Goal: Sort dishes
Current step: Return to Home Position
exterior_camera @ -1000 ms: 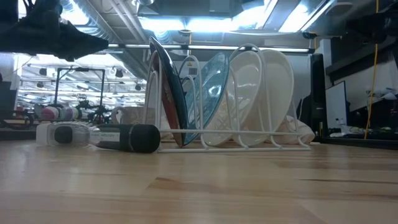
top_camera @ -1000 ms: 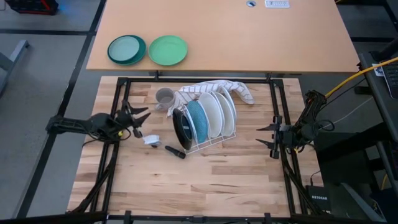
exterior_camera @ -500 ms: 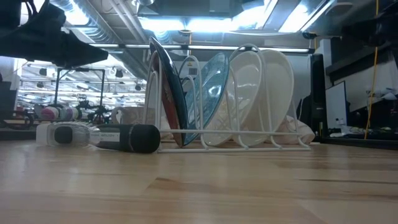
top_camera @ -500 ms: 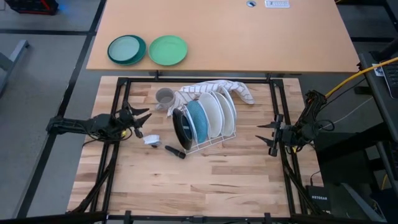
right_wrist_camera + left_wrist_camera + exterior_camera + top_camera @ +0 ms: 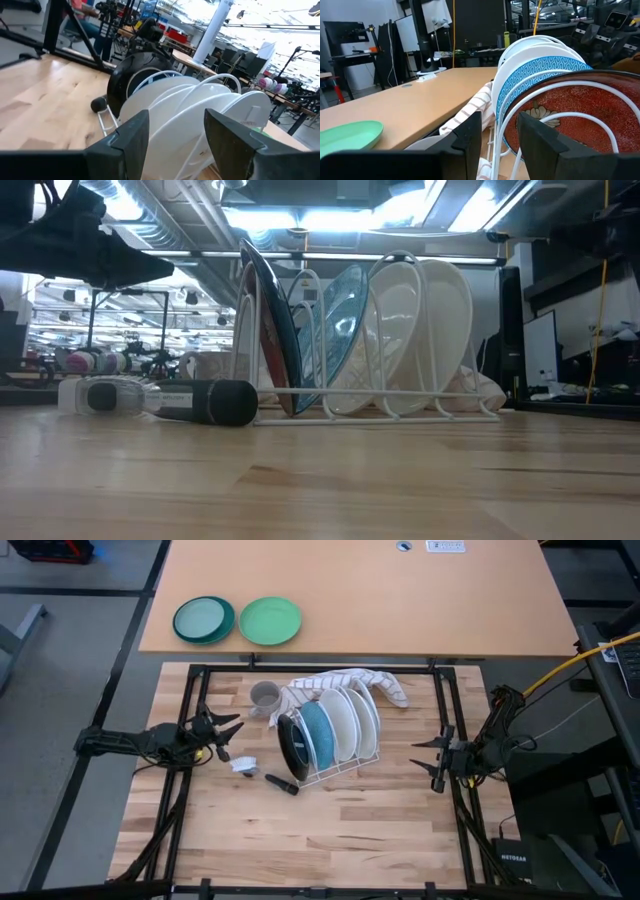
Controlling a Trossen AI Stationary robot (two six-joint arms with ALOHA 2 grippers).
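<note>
A white wire rack [image 5: 335, 768] stands mid-table and holds several plates on edge: a red-flowered plate with black back [image 5: 293, 745] [image 5: 580, 120], a light blue plate [image 5: 316, 733] and three white plates [image 5: 350, 720]. A small grey cup [image 5: 264, 697] stands to the rack's far left. My left gripper [image 5: 232, 735] is open, left of the rack, above the table. My right gripper [image 5: 425, 755] is open, right of the rack.
A striped cloth [image 5: 345, 680] lies behind the rack. A black cylinder [image 5: 281, 784] and a small clear object [image 5: 243, 765] lie near the rack's left corner. A teal plate [image 5: 203, 619] and a green plate [image 5: 270, 620] sit on the far table.
My left gripper has barely moved.
</note>
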